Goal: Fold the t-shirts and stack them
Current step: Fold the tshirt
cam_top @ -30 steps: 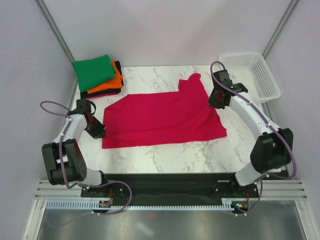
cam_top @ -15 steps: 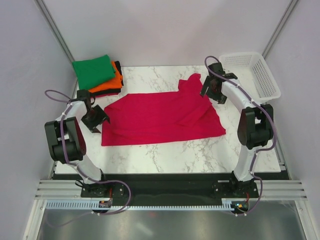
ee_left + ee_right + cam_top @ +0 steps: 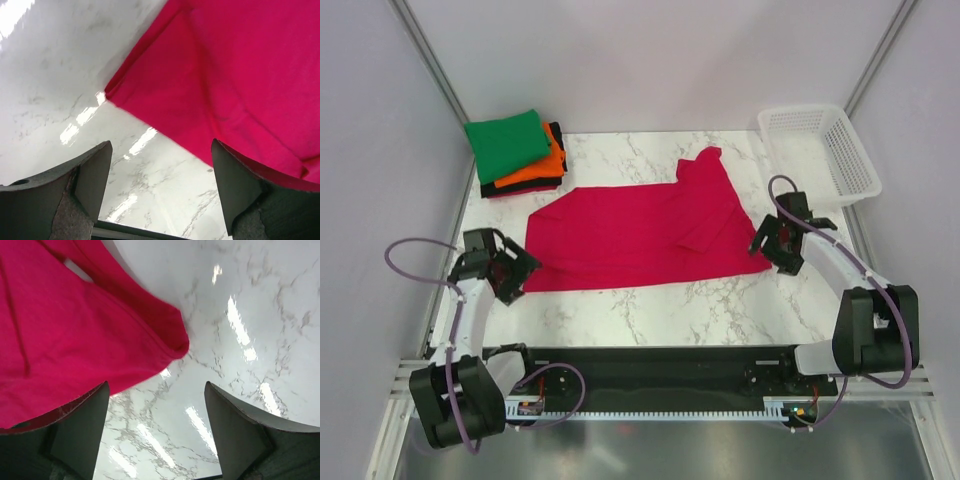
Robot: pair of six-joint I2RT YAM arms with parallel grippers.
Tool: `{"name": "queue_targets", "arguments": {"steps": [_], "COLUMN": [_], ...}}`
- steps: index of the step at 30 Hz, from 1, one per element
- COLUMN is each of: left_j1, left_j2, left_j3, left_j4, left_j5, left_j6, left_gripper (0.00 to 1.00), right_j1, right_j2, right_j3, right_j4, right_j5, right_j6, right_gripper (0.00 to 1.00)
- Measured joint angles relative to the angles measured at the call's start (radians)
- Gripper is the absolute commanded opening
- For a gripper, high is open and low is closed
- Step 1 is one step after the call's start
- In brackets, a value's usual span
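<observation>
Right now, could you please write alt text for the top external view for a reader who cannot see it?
A crimson-pink t-shirt lies spread on a marble table, the left pincer and right pincer open beside its near corners. Folded green, orange and black shirts are stacked far left; a white basket sits far right.

We saw white links and black joints on the left arm (image 3: 470,300) and right arm (image 3: 835,262), a purple cable (image 3: 410,245) looping along each, and dark grey wedge-shaped fingers (image 3: 90,175) on the left tool (image 3: 161,144) and right tool (image 3: 156,385).
</observation>
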State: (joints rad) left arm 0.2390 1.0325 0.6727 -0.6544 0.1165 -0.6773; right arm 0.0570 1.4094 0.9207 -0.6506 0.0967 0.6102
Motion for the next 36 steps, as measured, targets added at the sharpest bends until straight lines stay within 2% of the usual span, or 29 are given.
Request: {"name": "queue_targets", "arguments": {"steps": [5,12,17,21,22,23,25,26,27,28,29,31,33,36], "left_j1": [0.0,0.001,0.001,0.001,0.001,0.001,0.001,0.002,0.002,0.001,0.001,0.001,0.001,0.003], "left_j2": [-0.014,0.002,0.027,0.052,0.059,0.069,0.102,0.117,0.137,0.164,0.199,0.284,0.359,0.371], "left_j3": [-0.185,-0.215,-0.215,-0.222,-0.222,-0.223,-0.224,-0.221,-0.213,-0.196,-0.164,-0.069,0.076,0.293], "left_j4": [0.035,0.127,0.193,0.256,0.273,0.287,0.314,0.328,0.335,0.336,0.322,0.286,0.213,0.127], "left_j5": [0.018,0.017,0.005,-0.016,-0.02,-0.028,-0.04,-0.044,-0.05,-0.054,-0.059,-0.06,-0.048,-0.031], "left_j6": [-0.09,-0.145,-0.153,-0.16,-0.163,-0.168,-0.171,-0.173,-0.175,-0.175,-0.173,-0.171,-0.17,-0.161], "left_gripper": [0.88,0.83,0.79,0.65,0.51,0.44,0.3,0.2,0.15,0.11,0.02,0.02,0.02,0.02], "right_j1": [-0.007,-0.038,-0.044,-0.045,-0.045,-0.045,-0.045,-0.045,-0.046,-0.046,-0.046,-0.047,-0.047,-0.046], "right_j2": [-0.022,0.031,0.092,0.113,0.118,0.12,0.128,0.132,0.137,0.144,0.156,0.188,0.233,0.251], "right_j3": [-0.13,-0.146,-0.124,-0.114,-0.113,-0.113,-0.112,-0.11,-0.107,-0.097,-0.076,-0.012,0.122,0.365], "right_j4": [0.023,0.113,0.169,0.201,0.21,0.217,0.235,0.24,0.244,0.241,0.231,0.199,0.132,0.048], "right_j5": [-0.051,-0.08,-0.085,-0.089,-0.09,-0.09,-0.094,-0.098,-0.105,-0.114,-0.122,-0.136,-0.156,-0.16], "right_j6": [-0.006,-0.013,-0.019,-0.021,-0.022,-0.022,-0.022,-0.02,-0.021,-0.016,-0.011,-0.008,-0.006,-0.011], "right_gripper": [0.81,0.74,0.57,0.46,0.43,0.34,0.23,0.05,0.0,0.0,0.0,0.0,0.0,0.0]}}
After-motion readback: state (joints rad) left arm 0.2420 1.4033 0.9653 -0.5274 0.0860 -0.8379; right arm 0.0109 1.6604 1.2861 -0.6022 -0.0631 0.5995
